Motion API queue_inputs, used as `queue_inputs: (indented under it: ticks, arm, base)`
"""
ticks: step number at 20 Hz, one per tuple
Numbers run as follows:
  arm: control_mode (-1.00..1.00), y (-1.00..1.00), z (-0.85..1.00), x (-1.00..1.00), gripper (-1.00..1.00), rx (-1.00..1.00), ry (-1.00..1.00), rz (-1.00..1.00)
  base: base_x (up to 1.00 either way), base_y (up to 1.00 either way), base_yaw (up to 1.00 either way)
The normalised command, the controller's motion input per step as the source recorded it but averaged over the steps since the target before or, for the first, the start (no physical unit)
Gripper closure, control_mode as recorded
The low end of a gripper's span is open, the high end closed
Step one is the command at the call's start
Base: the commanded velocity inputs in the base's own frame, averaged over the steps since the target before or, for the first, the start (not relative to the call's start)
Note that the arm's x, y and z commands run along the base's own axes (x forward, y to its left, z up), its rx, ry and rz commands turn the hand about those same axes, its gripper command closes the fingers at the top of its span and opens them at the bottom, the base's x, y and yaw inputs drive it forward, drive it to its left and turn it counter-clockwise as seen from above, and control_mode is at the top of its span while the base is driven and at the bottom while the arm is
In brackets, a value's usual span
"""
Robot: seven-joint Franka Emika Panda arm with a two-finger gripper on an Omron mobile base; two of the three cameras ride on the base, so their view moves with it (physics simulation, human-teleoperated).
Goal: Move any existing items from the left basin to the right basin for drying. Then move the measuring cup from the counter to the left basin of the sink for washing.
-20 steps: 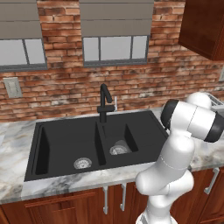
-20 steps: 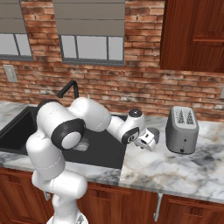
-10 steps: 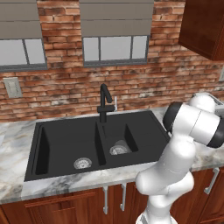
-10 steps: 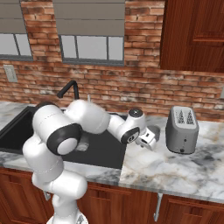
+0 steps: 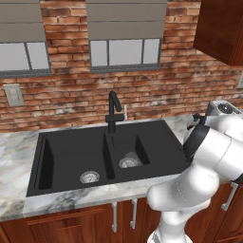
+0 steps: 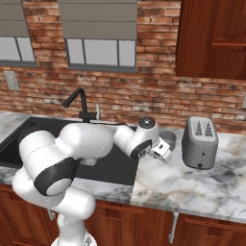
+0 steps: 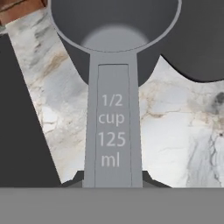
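The gripper (image 6: 165,154) is grasping the measuring cup (image 7: 114,65) by its handle, left of the toaster (image 6: 200,142).

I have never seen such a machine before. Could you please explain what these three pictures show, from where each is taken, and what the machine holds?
It is a white robot arm in a simulated kitchen. Two cameras look over it from behind, left and right; the third sits on its hand. The marble counter carries a black two-basin sink, a faucet and a toaster. The gripper is closed on the handle of a grey measuring cup, marked half a cup, beside the toaster.
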Motion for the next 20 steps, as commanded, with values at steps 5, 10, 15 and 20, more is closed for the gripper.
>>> queue_inputs:
  ticks: [5,10,15,20]
  arm:
    - [-1.0,0.24,0.41,-0.15,1.0,-0.04,0.0,0.0]
    - [-1.0,0.3,0.4,-0.18,1.0,-0.04,0.0,0.0]
    - [-1.0,0.34,0.37,-0.23,1.0,-0.03,0.0,0.0]
    - [-1.0,0.42,0.26,-0.26,1.0,-0.02,0.0,0.03]
  base:
    - [0.0,0.0,0.0]
    - [0.0,0.0,0.0]
    - [0.0,0.0,0.0]
    - [0.0,0.0,0.0]
